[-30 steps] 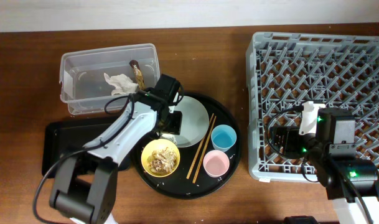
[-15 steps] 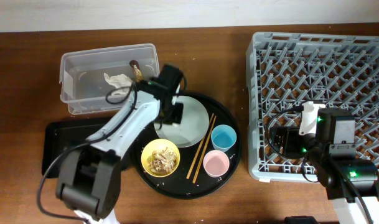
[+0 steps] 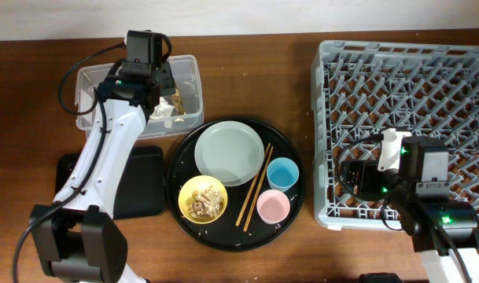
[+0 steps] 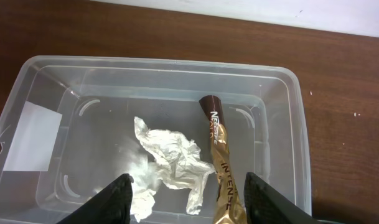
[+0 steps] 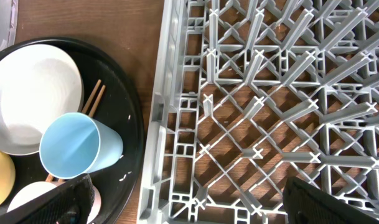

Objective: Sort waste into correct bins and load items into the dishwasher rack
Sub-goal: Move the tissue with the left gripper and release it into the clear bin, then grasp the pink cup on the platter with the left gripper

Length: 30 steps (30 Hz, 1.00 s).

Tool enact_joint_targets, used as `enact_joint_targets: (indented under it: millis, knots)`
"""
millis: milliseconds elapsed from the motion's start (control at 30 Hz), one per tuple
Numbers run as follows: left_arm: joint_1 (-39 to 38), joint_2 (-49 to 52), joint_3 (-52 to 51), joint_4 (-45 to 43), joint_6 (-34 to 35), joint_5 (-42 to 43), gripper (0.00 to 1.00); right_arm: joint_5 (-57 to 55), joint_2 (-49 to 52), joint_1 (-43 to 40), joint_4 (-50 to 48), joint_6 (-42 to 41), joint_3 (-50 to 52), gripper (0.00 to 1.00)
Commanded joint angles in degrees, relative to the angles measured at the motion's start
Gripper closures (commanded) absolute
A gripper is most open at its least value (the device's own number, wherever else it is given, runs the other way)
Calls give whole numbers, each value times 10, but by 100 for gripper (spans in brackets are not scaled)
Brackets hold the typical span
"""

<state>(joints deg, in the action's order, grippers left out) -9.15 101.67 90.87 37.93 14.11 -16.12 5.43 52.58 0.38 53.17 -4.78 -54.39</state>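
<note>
My left gripper (image 3: 162, 101) hangs open and empty over the clear tub (image 3: 93, 118), above crumpled white tissue (image 4: 173, 158) and the brown-gold wrapper stick (image 4: 219, 155) lying in it. The pale grey plate (image 3: 230, 152), yellow bowl (image 3: 202, 198) with brownish scraps (image 3: 201, 201), blue cup (image 3: 283, 173), pink cup (image 3: 272, 207) and wooden chopsticks (image 3: 255, 187) sit on the round black tray (image 3: 184, 161). My right gripper (image 5: 188, 202) is open and empty over the left front edge of the grey dishwasher rack (image 3: 404, 118). The blue cup (image 5: 80, 151) stands upright in the right wrist view.
The shallow black rectangular tray (image 3: 137, 185) lies front left, partly under my left arm. The dishwasher rack (image 5: 270, 93) fills the right side of the table. Bare wood shows between the round tray and the rack.
My left gripper has moved from over the plate up and left to above the clear tub. More tissue now lies in the tub. The right arm has not moved.
</note>
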Motion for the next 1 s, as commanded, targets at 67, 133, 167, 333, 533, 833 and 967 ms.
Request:
enact_joint_targets:
  millis: [67, 133, 167, 333, 533, 833, 967]
  knots:
    - [1, -4, 3, 3, -6, 37, 38, 3, 0, 3, 0, -6, -12, 2]
    - [0, -8, 3, 12, -10, 70, 37, 3, 0, 3, 0, -6, -12, 2]
    - [-1, -13, 3, 24, -12, 101, 36, 3, 0, 3, 0, -6, -12, 1]
    - [-44, -29, 2, 151, -83, 330, 22, 3, 0, 3, 1, -6, -12, 2]
    - [-158, -23, -72, 269, -99, 398, 21, 3, 0, 3, 5, -6, -12, 2]
    - [-306, -23, -198, 216, -96, 418, 21, 3, 0, 3, 15, -6, -12, 2]
    - [-321, -23, -242, 139, -82, 416, 40, 3, 0, 3, 19, -6, -12, 2]
